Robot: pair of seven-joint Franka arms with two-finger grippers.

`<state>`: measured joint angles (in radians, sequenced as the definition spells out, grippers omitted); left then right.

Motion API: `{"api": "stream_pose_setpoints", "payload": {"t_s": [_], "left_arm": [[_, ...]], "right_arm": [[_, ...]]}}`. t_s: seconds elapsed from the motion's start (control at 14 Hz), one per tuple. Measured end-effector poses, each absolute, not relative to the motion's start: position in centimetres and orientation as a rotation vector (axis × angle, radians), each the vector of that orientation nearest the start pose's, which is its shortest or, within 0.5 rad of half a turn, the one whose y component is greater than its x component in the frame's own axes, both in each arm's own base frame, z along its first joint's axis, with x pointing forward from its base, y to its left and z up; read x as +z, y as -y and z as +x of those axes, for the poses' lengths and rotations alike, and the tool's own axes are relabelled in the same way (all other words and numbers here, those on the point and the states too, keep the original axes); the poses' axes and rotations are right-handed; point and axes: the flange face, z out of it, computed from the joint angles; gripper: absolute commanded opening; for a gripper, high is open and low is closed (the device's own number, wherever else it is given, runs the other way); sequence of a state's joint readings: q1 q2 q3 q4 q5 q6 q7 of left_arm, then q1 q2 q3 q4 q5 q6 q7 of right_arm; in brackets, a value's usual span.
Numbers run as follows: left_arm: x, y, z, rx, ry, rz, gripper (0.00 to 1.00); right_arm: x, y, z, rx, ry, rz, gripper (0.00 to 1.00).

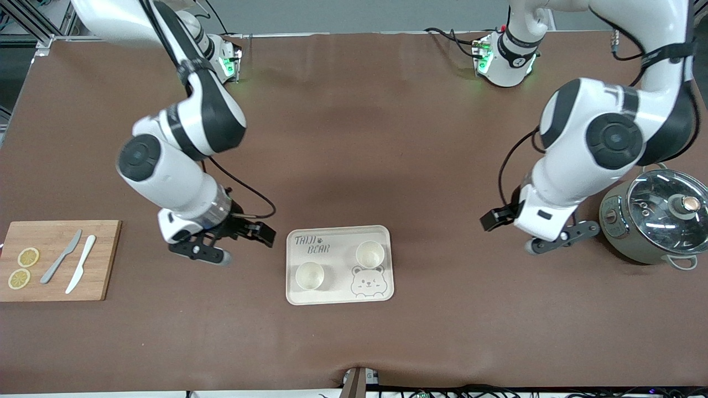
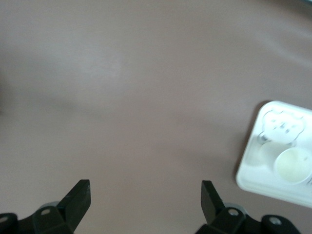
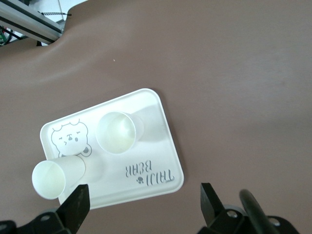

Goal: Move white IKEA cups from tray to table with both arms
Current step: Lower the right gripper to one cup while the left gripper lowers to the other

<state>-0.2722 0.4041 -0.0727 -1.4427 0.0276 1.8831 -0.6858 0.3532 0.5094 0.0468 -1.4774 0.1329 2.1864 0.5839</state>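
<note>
Two white IKEA cups (image 1: 309,275) (image 1: 370,254) stand upright on the cream bear-printed tray (image 1: 338,261) near the table's middle. My right gripper (image 1: 213,251) hovers high just off the tray's edge toward the right arm's end, open and empty. Its wrist view shows the tray (image 3: 165,146), both cups (image 3: 116,131) (image 3: 48,179) and the gripper (image 3: 144,202). My left gripper (image 1: 561,237) is over bare table between the tray and the pot, open and empty. The left wrist view shows the gripper (image 2: 145,195) over bare table, with the tray (image 2: 253,170) and one cup (image 2: 292,165) at the frame's edge.
A wooden cutting board (image 1: 105,260) with two lemon slices (image 1: 27,257), a grey knife (image 1: 61,257) and a white knife (image 1: 81,263) lies at the right arm's end. A grey pot with a glass lid (image 1: 661,218) stands at the left arm's end.
</note>
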Motion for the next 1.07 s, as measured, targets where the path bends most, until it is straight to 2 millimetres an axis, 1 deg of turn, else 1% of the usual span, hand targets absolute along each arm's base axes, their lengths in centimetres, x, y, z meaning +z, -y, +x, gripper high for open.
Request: {"api": "stream_pose_setpoints", "payload": {"t_s": [0.21,0.36,0.5,0.71,0.86,1.07], "left_arm": [[44.2,25.8,65.8,-0.083,0.615,-3.124,1.0],[42.5,28.3,66.5,-0.131,0.656,-3.143,1.0],[40.3,30.6,66.6,-0.156,0.673,-3.159,1.0],[37.0,34.1,66.1,-0.171,0.683,-3.176,1.0],[35.5,36.2,65.5,-0.18,0.683,-3.187,1.0],[33.4,38.7,64.9,-0.188,0.689,-3.189,1.0]], "right_arm": [[35.5,-28.8,67.1,-0.181,-0.377,-2.895,1.0],[33.3,-29.1,67.7,-0.205,-0.38,-2.889,1.0],[31.6,-29.5,68.0,-0.235,-0.379,-2.879,1.0],[29.5,-30.3,68.2,-0.267,-0.368,-2.869,1.0],[28.4,-30.5,68.2,-0.279,-0.364,-2.868,1.0],[26.8,-31.1,68.1,-0.298,-0.348,-2.868,1.0]]}}
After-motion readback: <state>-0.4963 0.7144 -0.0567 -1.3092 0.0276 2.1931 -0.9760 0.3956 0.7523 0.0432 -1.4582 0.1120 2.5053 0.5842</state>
